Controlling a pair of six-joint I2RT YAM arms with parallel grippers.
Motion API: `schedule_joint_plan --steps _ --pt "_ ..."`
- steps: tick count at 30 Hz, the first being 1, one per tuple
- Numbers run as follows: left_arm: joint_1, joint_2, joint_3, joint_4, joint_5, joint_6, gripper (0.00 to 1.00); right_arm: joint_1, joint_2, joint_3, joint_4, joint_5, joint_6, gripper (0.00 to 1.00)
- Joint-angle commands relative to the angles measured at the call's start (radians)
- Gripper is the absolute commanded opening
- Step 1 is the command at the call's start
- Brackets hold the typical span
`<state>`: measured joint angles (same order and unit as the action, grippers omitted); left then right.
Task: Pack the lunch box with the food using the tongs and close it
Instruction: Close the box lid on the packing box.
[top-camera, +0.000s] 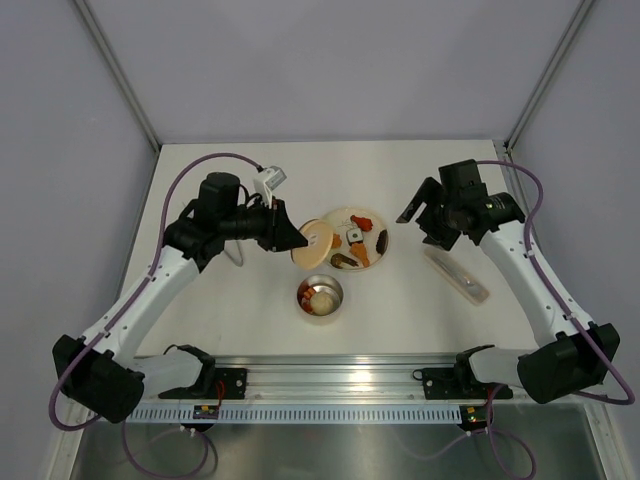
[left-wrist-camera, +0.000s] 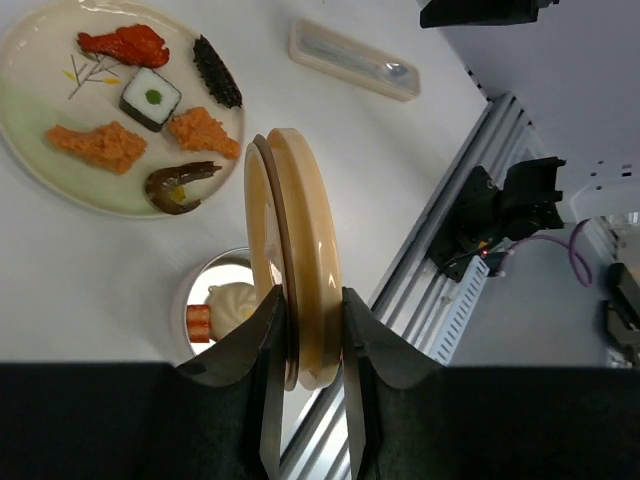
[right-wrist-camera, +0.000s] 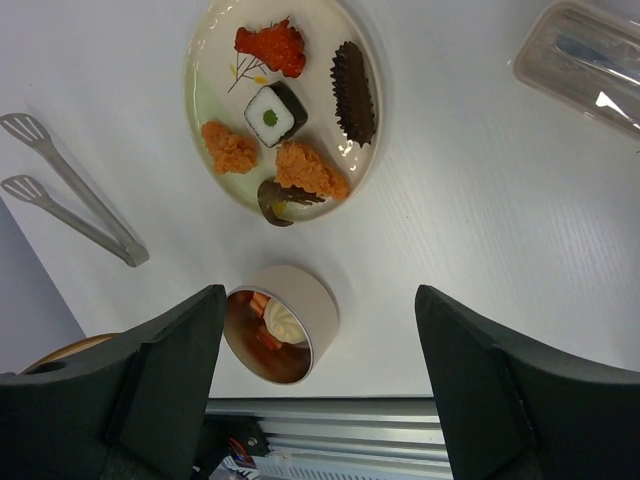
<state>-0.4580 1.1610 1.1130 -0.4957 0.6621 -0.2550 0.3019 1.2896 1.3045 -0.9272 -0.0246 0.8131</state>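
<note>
My left gripper (top-camera: 300, 240) is shut on the tan wooden lid (top-camera: 320, 243), held on edge between its fingers (left-wrist-camera: 262, 330) above the table, beside the plate. The steel lunch box (top-camera: 321, 296) stands open below it with a pale bun (left-wrist-camera: 232, 300) and a red-striped piece inside. More food (right-wrist-camera: 270, 112) lies on the cream plate (top-camera: 378, 222): a red piece, a sushi roll, orange fried pieces, a shrimp and a dark piece. The tongs (right-wrist-camera: 75, 195) lie flat left of the plate. My right gripper (top-camera: 425, 215) hangs open and empty, right of the plate.
A clear elongated plastic case (top-camera: 456, 275) holding cutlery lies at the right, below my right gripper. The metal rail (top-camera: 330, 380) runs along the near table edge. Grey walls close the table on three sides.
</note>
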Motion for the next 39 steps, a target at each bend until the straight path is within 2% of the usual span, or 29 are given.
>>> schedule_joint_plan --steps 1,11,17,21,30,39 --pt "0.033 0.029 -0.039 0.094 0.217 -0.115 0.00 0.000 -0.038 -0.013 -0.007 0.061 -0.032 0.84" --pt "0.039 0.029 -0.194 0.169 0.283 -0.225 0.00 0.000 -0.070 -0.073 0.014 0.072 -0.078 0.84" --pt "0.047 0.017 -0.306 0.371 0.359 -0.354 0.00 0.000 -0.064 -0.086 0.030 0.060 -0.084 0.84" --pt "0.055 0.037 -0.363 0.448 0.375 -0.420 0.00 0.000 -0.058 -0.085 0.036 0.052 -0.083 0.84" --pt "0.081 0.121 -0.433 0.559 0.361 -0.472 0.00 0.000 -0.062 -0.100 0.037 0.055 -0.091 0.84" --pt "0.094 0.186 -0.466 0.571 0.329 -0.461 0.00 0.000 -0.059 -0.106 0.037 0.058 -0.089 0.84"
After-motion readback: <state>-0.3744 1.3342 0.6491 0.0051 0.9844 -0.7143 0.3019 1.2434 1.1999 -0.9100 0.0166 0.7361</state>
